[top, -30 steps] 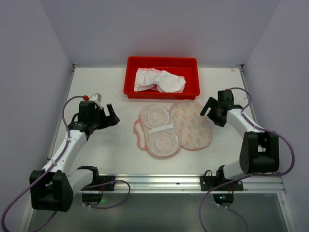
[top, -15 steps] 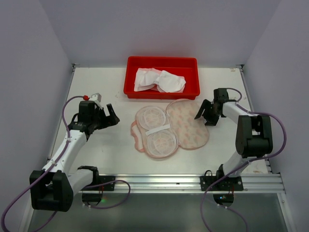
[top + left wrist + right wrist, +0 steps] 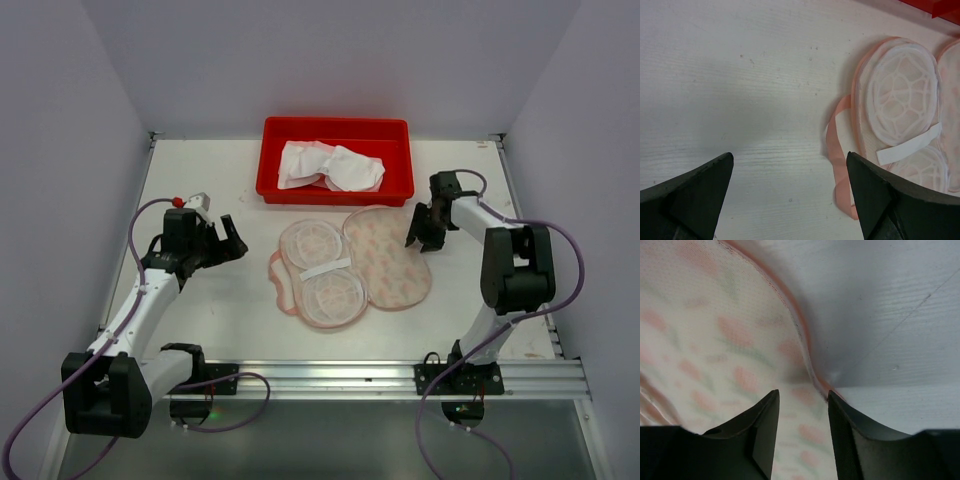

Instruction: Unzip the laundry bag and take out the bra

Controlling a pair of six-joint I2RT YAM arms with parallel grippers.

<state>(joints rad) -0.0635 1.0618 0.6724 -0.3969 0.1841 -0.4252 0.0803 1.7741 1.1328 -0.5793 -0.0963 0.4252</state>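
Note:
The laundry bag (image 3: 392, 262) lies unzipped and spread flat at the table's middle, its patterned half on the right and its white-lined half (image 3: 322, 270) on the left. The bra (image 3: 330, 167) lies crumpled in the red tray (image 3: 335, 125) behind it. My right gripper (image 3: 416, 238) is down at the bag's right edge. In the right wrist view its jaws (image 3: 802, 395) stand half closed astride the bag's pink rim (image 3: 812, 371), with a gap still showing. My left gripper (image 3: 234, 241) hovers wide open left of the bag (image 3: 900, 95), nothing between its fingers (image 3: 790, 157).
A pink ribbon loop (image 3: 832, 145) trails from the bag's left side onto the white table. The red tray stands close behind the bag. Grey walls enclose the table on three sides. Cables run along both arms.
My right gripper has moved down and left onto the bag's right edge while its jaws narrowed. The bag has slid a little to the left. The left arm has not moved.

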